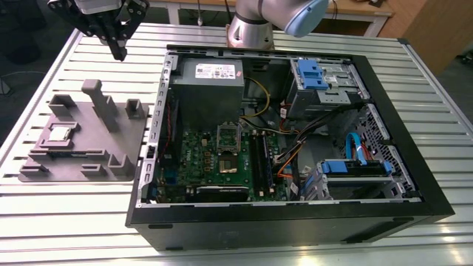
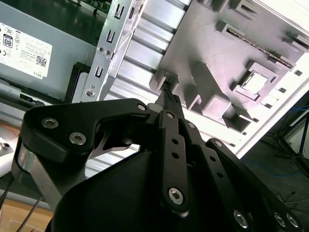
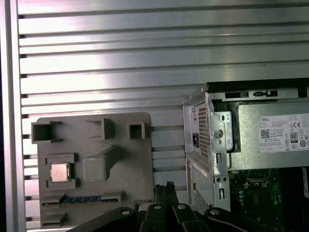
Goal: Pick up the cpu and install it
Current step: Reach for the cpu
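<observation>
The cpu (image 1: pixel 59 134) is a small silvery square chip lying flat in a recess of the grey fixture block (image 1: pixel 111 149), on the table at the exterior view's left. Both wrist views show it there too, the cpu (image 3: pixel 59 172) and the cpu (image 2: pixel 254 82), with nothing touching it. My gripper (image 1: pixel 118 54) hangs high above the table behind the block, well apart from the chip. Its black fingers (image 2: pixel 169 100) point down, pressed together and holding nothing. The green motherboard (image 1: pixel 194 155) lies inside the open computer case (image 1: pixel 296 221), with a dark square socket (image 1: pixel 227 162) near its middle.
A grey power supply box (image 1: pixel 210 77) with a white label sits at the case's back. Blue drive cages (image 1: pixel 318 75), orange and blue cables and black memory slots (image 1: pixel 258 158) crowd the case's right side. The fixture block has upright posts (image 1: pixel 96 100). The slatted metal table (image 1: pixel 74 221) lies all around.
</observation>
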### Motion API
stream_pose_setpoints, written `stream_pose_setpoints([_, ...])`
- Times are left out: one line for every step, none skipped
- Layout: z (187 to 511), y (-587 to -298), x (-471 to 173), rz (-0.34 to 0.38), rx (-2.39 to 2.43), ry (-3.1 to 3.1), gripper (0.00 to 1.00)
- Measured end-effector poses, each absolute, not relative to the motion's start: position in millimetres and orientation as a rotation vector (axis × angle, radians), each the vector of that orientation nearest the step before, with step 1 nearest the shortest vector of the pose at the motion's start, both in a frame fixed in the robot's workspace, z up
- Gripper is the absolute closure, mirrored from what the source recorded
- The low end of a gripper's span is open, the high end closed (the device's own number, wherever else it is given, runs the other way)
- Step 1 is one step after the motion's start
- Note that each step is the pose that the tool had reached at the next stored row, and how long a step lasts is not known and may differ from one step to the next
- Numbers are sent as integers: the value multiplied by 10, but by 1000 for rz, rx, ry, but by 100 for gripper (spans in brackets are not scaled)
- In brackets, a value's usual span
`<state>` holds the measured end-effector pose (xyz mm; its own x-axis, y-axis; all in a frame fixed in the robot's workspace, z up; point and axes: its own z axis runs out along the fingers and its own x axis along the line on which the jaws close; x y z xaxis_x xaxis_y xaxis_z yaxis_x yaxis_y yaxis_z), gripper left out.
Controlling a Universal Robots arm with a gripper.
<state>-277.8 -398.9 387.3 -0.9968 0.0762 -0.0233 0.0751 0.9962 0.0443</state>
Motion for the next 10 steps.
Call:
stream_pose_setpoints([3873,-3990,-2782,68,118,3114,89])
stream_pose_setpoints([3873,-3989,-2785,68,118,3114,89])
stream_pose_setpoints([3873,-3989,-2787,68,118,3114,89])
stream_pose_setpoints([3872,-3989,-2791,68,118,3114,89])
stream_pose_setpoints([3872,-3989,-2795,68,118,3114,89])
stream_pose_setpoints([3872,-3989,-2798,68,118,3114,89])
stream_pose_setpoints([3872,-3990,-2800,68,118,3114,89])
stream_pose_setpoints([3872,-3990,-2804,68,118,3114,89])
stream_pose_setpoints([3873,-3989,-2807,67,118,3114,89])
stream_pose_setpoints([3872,-3989,-2810,68,118,3114,89])
